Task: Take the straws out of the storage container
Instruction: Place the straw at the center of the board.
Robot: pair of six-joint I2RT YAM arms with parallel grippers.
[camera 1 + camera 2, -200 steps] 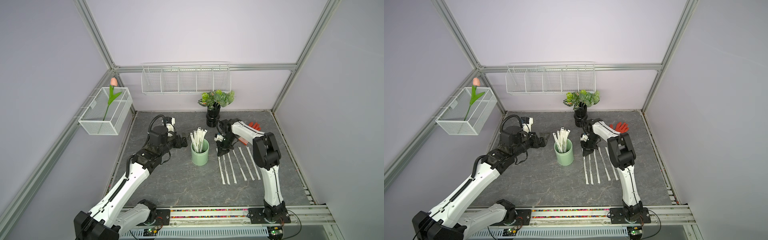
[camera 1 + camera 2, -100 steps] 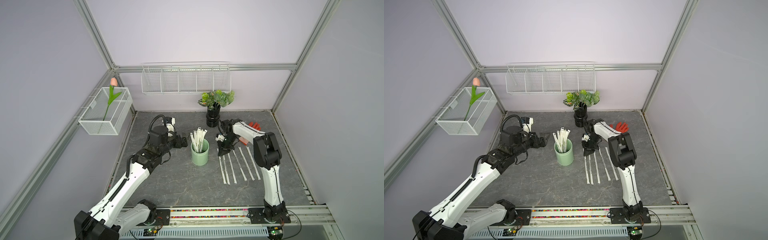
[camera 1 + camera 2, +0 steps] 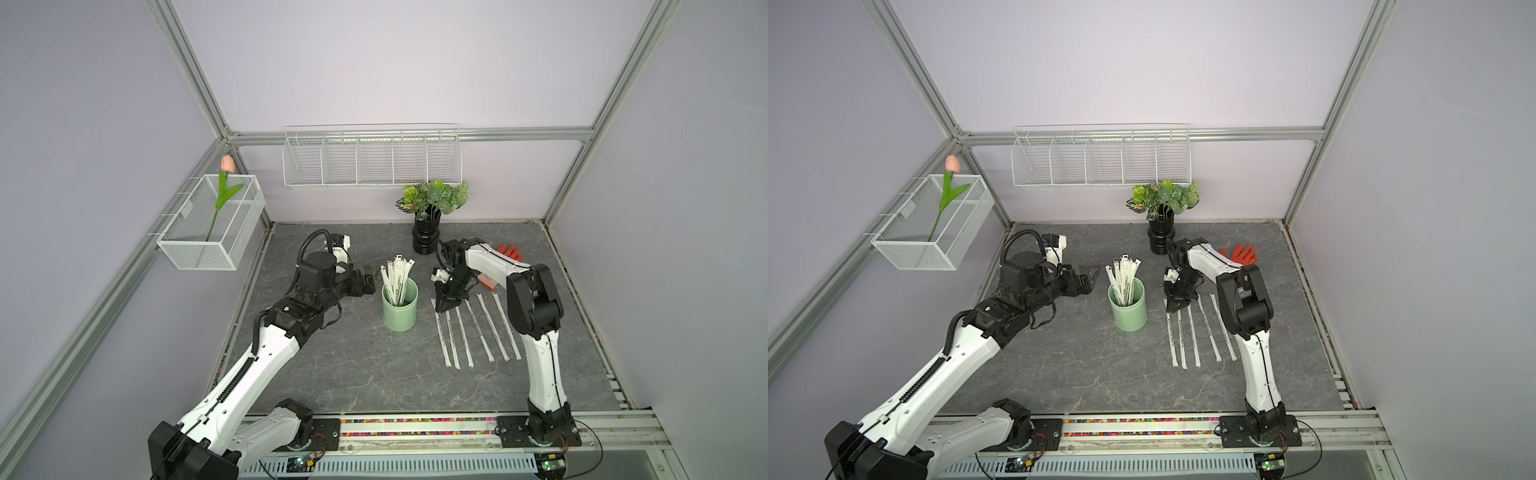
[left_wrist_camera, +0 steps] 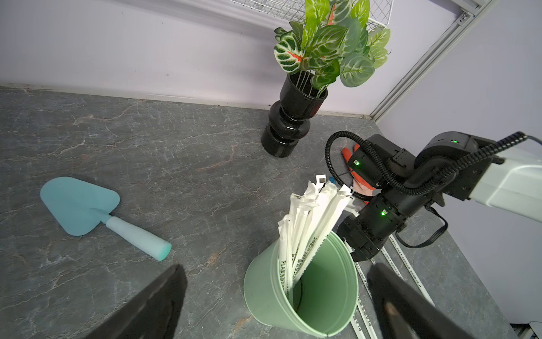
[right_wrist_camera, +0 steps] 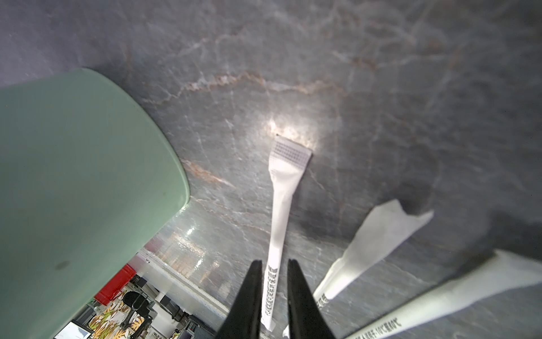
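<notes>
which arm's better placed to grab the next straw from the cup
Likely left: the left gripper, jaws open, sits beside the straws in the cup; the right gripper is low, jaws astride a straw on the table.

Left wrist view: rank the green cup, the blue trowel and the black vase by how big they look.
1. green cup: largest, though nearest the camera, which inflates it.
2. blue trowel: longer across, yet slimmer; close to the cup.
3. black vase, leaves aside: smallest, and farthest away.
</notes>
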